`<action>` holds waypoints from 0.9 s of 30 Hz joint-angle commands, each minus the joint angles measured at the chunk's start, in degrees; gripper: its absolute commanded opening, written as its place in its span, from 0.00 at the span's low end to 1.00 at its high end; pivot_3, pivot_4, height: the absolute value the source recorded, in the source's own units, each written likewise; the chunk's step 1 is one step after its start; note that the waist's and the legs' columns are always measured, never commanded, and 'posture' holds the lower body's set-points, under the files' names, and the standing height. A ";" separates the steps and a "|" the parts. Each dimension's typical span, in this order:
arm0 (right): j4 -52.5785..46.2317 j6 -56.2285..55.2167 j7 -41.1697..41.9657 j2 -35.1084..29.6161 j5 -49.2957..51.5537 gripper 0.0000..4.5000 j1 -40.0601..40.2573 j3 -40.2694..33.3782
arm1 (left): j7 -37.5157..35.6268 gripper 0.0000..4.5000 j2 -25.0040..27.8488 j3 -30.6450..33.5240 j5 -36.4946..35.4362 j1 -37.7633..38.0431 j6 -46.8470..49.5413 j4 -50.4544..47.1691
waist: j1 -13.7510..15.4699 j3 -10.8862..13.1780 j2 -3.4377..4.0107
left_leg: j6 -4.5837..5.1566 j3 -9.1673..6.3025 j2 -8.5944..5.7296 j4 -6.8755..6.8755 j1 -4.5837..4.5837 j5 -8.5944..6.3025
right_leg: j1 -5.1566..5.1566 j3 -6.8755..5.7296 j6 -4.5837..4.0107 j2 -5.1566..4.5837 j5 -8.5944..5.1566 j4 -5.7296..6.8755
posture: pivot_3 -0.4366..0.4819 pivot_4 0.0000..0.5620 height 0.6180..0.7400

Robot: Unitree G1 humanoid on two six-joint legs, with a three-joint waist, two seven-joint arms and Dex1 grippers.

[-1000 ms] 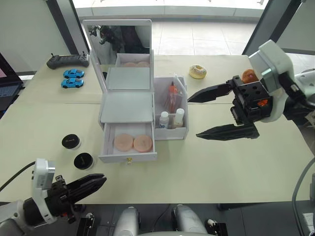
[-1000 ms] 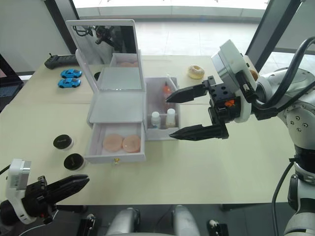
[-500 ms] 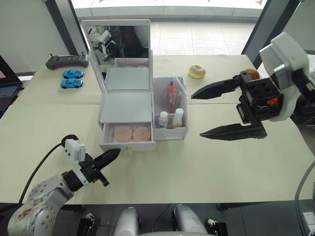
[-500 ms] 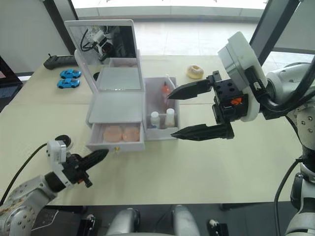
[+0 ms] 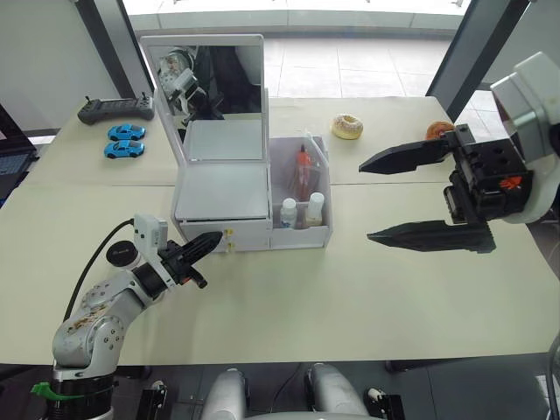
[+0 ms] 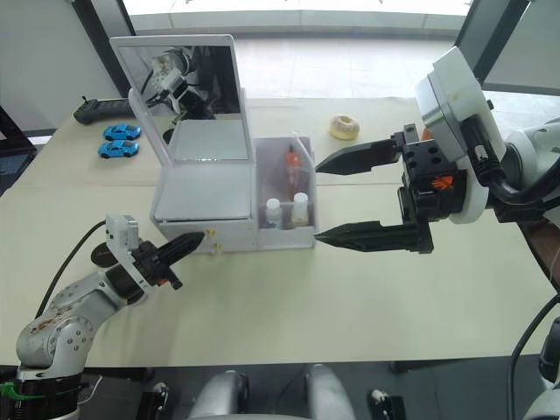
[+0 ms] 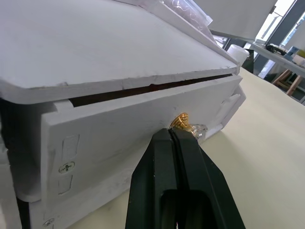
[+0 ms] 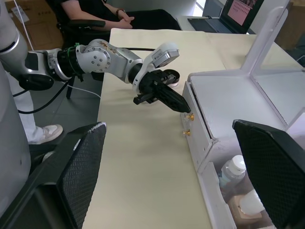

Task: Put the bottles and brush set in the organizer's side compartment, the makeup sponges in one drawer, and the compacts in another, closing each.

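The white organizer [image 5: 223, 188] with its tall mirror stands mid-table, both drawer fronts pushed in. My left gripper [image 5: 213, 240] is shut, its tips touching a gold knob [image 7: 181, 121] on a drawer front; a thin dark gap shows above that front. The makeup sponges are hidden inside. In the side compartment [image 5: 302, 229] stand two white-capped bottles [image 5: 290, 210] [image 5: 316, 206] and the brush set [image 5: 304, 166]. One black compact [image 5: 121, 254] lies on the table behind my left arm. My right gripper [image 5: 365, 201] hovers wide open and holds nothing, to the right of the organizer.
A doughnut [image 5: 348, 127] lies at the back right. Two blue toy cars [image 5: 121, 140] and a dark controller [image 5: 114, 108] sit at the back left. A person [image 8: 102, 14] sits beyond the table's left end.
My left gripper moved in to the organizer and the open drawer with the pink sponges slid shut. My right gripper drifted a little to the right, still open.
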 commanded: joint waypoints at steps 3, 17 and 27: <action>-0.54 -0.01 -0.63 -1.07 1.48 1.00 -0.24 -2.41 | -0.12 0.00 1.08 1.01 0.77 -1.95 -2.28 1.09 | 0.07 0.00 0.00 | 0.00 0.00 0.00 0.00 0.00 0.00 | 0.00 0.00 0.02 0.00 -0.01 0.00 | 0.48 0.27 1.00; 0.54 -0.02 -0.58 -1.51 0.48 1.00 -1.06 -1.27 | 1.27 0.00 -1.41 0.19 1.98 -3.76 -4.03 3.03 | 0.33 0.00 0.00 | 0.00 0.00 -0.01 0.02 -0.02 0.00 | 0.01 -0.01 0.04 -0.03 0.01 -0.01 | 0.48 0.27 1.00; 5.39 -3.43 -7.82 3.92 -5.24 1.00 3.56 1.35 | -3.26 0.04 4.05 5.83 -2.61 1.33 -2.14 1.23 | -0.10 -0.05 -0.08 | 0.00 0.00 0.02 -0.04 -0.02 0.00 | -0.04 0.00 0.04 -0.01 0.01 0.00 | 0.48 0.27 1.00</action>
